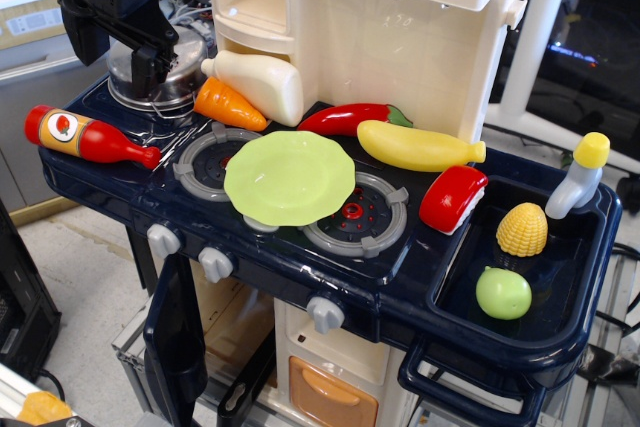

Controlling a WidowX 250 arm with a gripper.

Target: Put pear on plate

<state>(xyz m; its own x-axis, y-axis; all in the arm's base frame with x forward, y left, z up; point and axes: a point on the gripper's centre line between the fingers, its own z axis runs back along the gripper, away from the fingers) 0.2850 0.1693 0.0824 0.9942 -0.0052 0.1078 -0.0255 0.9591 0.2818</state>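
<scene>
I am steering one robot arm over a toy kitchen. The gripper [150, 72] hangs at the far left, above a metal pot [160, 82], well apart from everything the task needs. It holds nothing that I can see; its fingers point down and are dark against the pot, so I cannot tell how wide they stand.

The pear [503, 293] lies in the sink [560, 332] at the right end, near the front wall, just beside the corn [522, 229] but not touching it. The plate [289, 177] rests on the stove between the two burners, overlapping both, and it is bare.

As I judge it, the step in hand is the reach. I would carry the gripper across high enough to pass over the plate and the banana [418, 145], then drop straight down into the sink, closing across the pear's middle, since a smooth round fruit may slip or roll. I would keep clear of the corn and the sink walls.

Counted: one pear, one plate, one corn, one banana, one chili pepper [350, 117], one carrot [228, 104], one ketchup bottle [88, 136], one white bottle [262, 82], one red-and-white piece [453, 198], one faucet [578, 177], two burners, three knobs.
</scene>
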